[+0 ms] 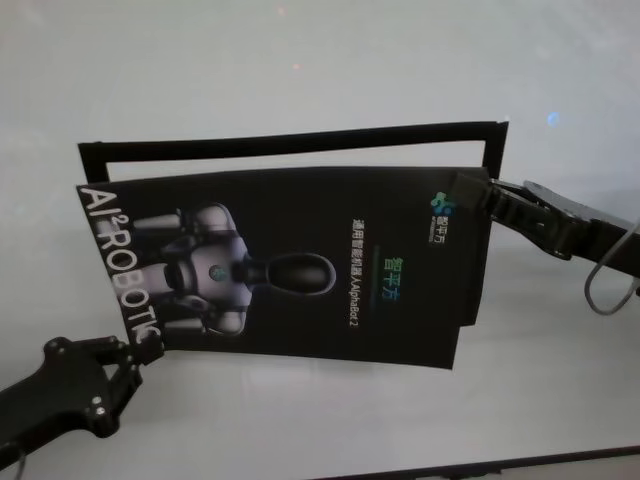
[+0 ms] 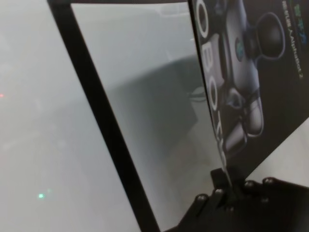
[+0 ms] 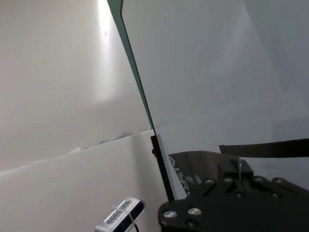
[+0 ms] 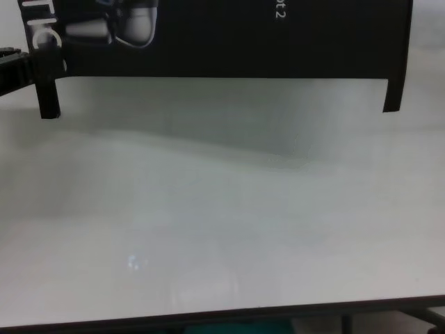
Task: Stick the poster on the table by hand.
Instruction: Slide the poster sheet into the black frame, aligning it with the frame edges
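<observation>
Poster (image 1: 300,260): held above the white desk (image 1: 300,80), stretched between both claws, printed face up.

Head view: left claw (image 1: 135,352) closed on the near left corner by the "ROBOTIC" lettering; right claw (image 1: 478,195) closed on the right edge beside the small logo. Thin black frame strip (image 1: 290,142) visible beyond the far edge.

Left wrist view: poster (image 2: 251,77) face seen at a slant, clamped between the left claw (image 2: 231,191) fingers; black strip (image 2: 96,116) running across the desk (image 2: 38,145).

Right wrist view: right claw (image 3: 236,171) pinched shut on the sheet edge; poster (image 3: 193,169) barely visible.

Chest view: poster (image 4: 229,38) hanging clear of the desk (image 4: 222,223), shadow beneath, two short black strip ends (image 4: 49,97) pointing down at its lower corners.
</observation>
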